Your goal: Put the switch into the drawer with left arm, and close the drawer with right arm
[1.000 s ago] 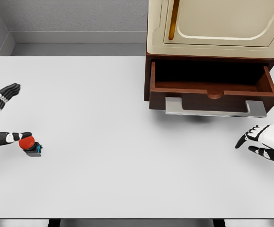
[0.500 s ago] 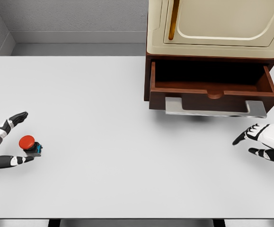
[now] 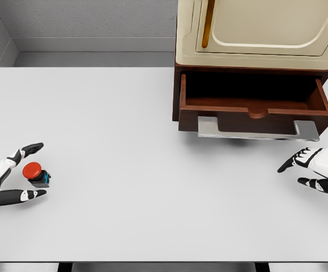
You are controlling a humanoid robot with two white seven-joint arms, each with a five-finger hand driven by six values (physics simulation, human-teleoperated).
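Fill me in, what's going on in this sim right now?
The left hand is open around the red-capped switch near the table's left edge, fingers on either side but not closed on it. The wooden drawer under the cream cabinet is pulled open and looks empty. The right hand waits open just below the drawer's metal handle.

This is a simulated test room, not a real home or workshop. All surfaces look rendered, flat and very clean. A wide white table (image 3: 152, 113) fills most of the frame. Behind it, at the top left, stands a plain grey wall (image 3: 84, 20) with a pale strip along its base. At the upper right sits a cream cabinet (image 3: 260, 31) on a dark brown wooden base, with an open drawer (image 3: 254, 110) and a grey metal handle (image 3: 257, 131).
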